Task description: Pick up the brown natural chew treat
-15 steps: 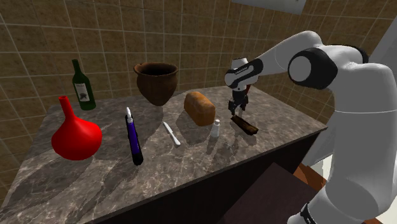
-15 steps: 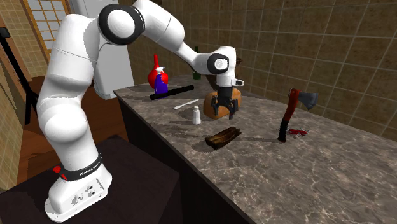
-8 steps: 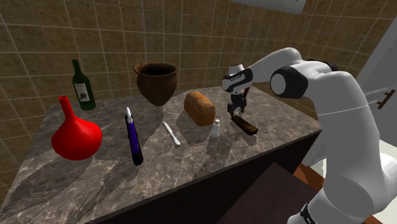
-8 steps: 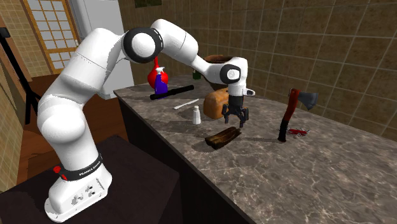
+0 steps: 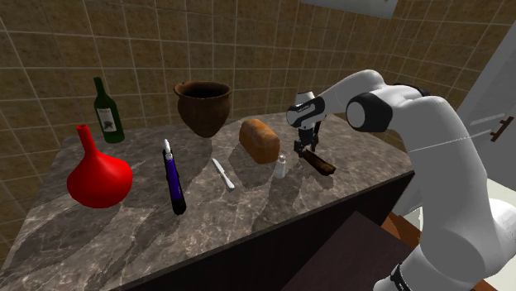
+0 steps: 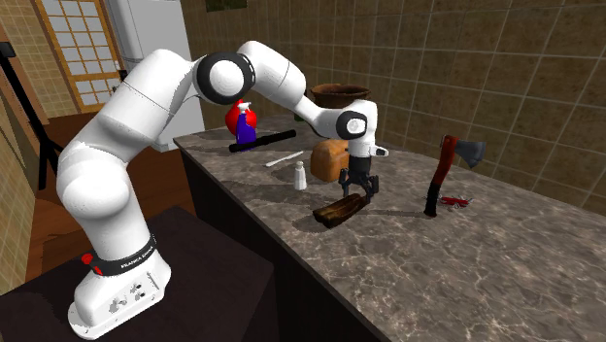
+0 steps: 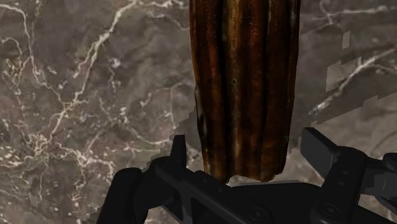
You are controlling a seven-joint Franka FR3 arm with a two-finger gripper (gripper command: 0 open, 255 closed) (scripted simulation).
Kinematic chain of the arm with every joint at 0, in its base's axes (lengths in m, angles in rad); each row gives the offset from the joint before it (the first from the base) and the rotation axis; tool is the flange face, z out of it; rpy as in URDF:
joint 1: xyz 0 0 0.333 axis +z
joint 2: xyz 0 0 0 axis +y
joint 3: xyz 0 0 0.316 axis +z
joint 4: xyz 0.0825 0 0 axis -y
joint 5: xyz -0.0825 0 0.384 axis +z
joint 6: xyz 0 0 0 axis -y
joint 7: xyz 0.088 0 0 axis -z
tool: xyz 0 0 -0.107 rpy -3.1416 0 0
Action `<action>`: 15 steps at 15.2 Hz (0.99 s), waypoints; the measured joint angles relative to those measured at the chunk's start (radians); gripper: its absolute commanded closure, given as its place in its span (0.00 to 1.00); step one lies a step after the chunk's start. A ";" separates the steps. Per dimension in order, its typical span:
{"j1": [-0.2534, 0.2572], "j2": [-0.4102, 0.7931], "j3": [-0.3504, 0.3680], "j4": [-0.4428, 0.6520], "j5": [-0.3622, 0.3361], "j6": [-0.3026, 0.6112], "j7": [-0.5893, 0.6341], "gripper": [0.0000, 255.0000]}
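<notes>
The brown chew treat point(image 5: 319, 164) is a ridged, bark-like stick lying flat on the marble counter point(image 5: 248, 207); it also shows in the second exterior view point(image 6: 340, 209). My black gripper point(image 5: 303, 150) points down just over the treat's far end, nearly at the counter point(image 6: 357, 188). In the wrist view the treat point(image 7: 245, 83) runs away from the hand, with its near end between my two fingertips point(image 7: 248, 153). The fingers stand apart on either side and are open, not clasping it.
A white shaker point(image 5: 281, 167) stands close beside the treat, and a bread loaf point(image 5: 259, 139) sits behind it. A knife point(image 5: 223, 174), a purple spray bottle, a red vase point(image 5: 97, 175), a green bottle point(image 5: 107, 112) and a brown pot point(image 5: 201, 107) lie further along. An axe point(image 6: 442, 175) lies beyond.
The hand has come down from above the counter and shifted slightly toward the shaker, ending low over the treat's end. The fingers stay apart; the treat has not moved.
</notes>
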 measured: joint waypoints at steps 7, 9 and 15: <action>-0.001 0.003 0.000 0.003 0.001 0.002 0.000 1.00; -0.001 0.003 0.000 0.003 0.001 0.002 0.000 1.00; 0.004 -0.032 -0.003 -0.005 -0.003 -0.027 -0.002 1.00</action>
